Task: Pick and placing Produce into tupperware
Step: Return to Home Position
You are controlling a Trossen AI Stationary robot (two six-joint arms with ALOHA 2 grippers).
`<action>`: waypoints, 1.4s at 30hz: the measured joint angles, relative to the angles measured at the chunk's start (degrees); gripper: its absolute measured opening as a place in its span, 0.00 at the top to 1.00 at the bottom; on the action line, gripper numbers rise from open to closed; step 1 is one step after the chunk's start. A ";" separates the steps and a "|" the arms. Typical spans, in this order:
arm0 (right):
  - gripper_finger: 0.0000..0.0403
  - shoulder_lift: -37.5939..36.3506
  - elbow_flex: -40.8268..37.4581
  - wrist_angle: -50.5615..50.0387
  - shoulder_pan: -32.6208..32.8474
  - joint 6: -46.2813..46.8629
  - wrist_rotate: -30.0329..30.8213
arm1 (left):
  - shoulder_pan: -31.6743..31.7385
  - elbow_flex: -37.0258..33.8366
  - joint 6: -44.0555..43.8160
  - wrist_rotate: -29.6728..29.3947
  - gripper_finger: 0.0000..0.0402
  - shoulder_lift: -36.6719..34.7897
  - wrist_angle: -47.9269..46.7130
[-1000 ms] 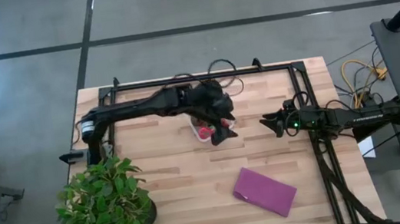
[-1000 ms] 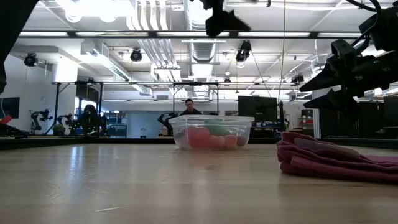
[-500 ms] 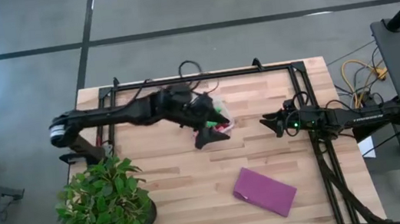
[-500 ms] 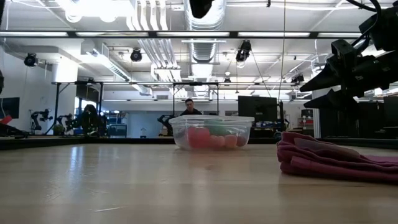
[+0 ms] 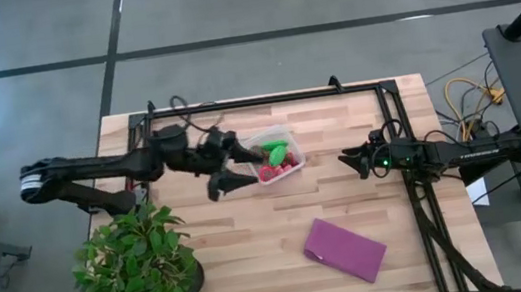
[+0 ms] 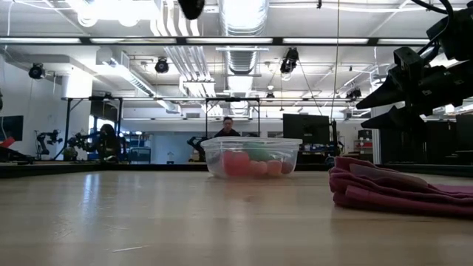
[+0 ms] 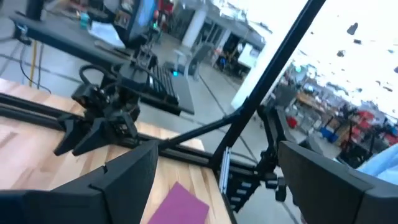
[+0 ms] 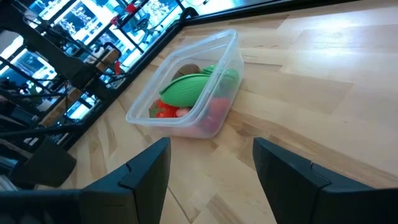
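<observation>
So the tupperware [image 5: 287,133] sits just above the middle of the high view, fully uncovered now. The produce [image 5: 275,151] is inside it, a green pod on top and red bits underneath. A second ago the left arm was hanging right over the box. Now the left tool [image 5: 228,168] has pulled back to the box's left edge, fingers spread wide with nothing in them. The right tool [image 5: 353,161] hasn't budged. It's parked right of the box, also wide and empty. I can't spot any loose produce on the surface [image 5: 251,230], so I'd say packing's done and the left arm's just heading home.
</observation>
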 joint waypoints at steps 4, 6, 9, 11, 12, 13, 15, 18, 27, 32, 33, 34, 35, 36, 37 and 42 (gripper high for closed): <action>0.46 -0.02 -0.01 0.01 0.00 0.02 0.02 | 0.02 -5.81 -0.40 -3.91 0.21 -5.47 2.58; 0.46 0.00 0.01 -0.01 0.00 0.01 0.00 | 0.02 -9.31 -0.35 -4.99 0.21 -8.21 6.31; 0.46 0.00 0.01 -0.01 0.00 0.02 0.00 | -0.02 -14.99 -0.31 -5.04 0.21 -11.91 14.54; 0.46 -0.02 0.01 0.01 -0.01 0.02 0.02 | -0.04 -18.61 -0.32 -4.49 0.21 -14.18 18.75; 0.46 0.00 0.01 -0.01 -0.02 0.02 0.00 | -0.04 -20.18 -0.33 -4.43 0.21 -15.40 20.10; 0.46 -0.02 -0.01 -0.01 0.00 0.02 0.02 | -0.07 -21.63 -0.34 -4.36 0.21 -16.67 20.24; 0.46 0.00 0.00 -0.01 -0.02 0.01 0.00 | -0.07 -23.79 -0.40 -4.33 0.21 -18.71 20.22; 0.46 0.00 -0.01 -0.01 0.00 0.02 0.00 | -0.05 -25.75 -0.44 -4.35 0.21 -21.24 18.10; 0.46 0.00 0.01 -0.01 0.00 0.02 0.00 | 0.17 -28.62 -0.44 -4.63 0.21 -32.09 0.84; 0.46 -0.01 0.00 -0.01 0.00 0.01 0.02 | 0.23 -31.20 -0.38 -6.02 0.21 -38.96 -0.57; 0.46 -0.01 0.01 -0.01 0.00 0.00 0.00 | 0.26 -32.16 -0.39 -6.03 0.21 -40.19 -0.70; 0.46 0.00 0.01 -0.01 0.00 0.00 0.01 | 0.26 -33.18 -0.40 -6.05 0.21 -41.29 -0.79; 0.46 -0.01 0.01 -0.01 -0.01 0.01 0.02 | 0.26 -34.17 -0.46 -6.05 0.21 -42.22 -0.73; 0.46 -0.02 0.00 -0.01 -0.01 0.01 0.01 | 0.26 -35.30 -0.46 -6.07 0.21 -43.19 -0.53; 0.46 -0.02 0.01 -0.01 0.00 0.02 0.01 | 0.26 -36.52 -0.84 -6.07 0.21 -44.39 -0.61; 0.46 0.00 0.00 -0.01 -0.01 0.02 0.01 | 0.26 -41.16 -1.95 -6.20 0.21 -52.32 -0.44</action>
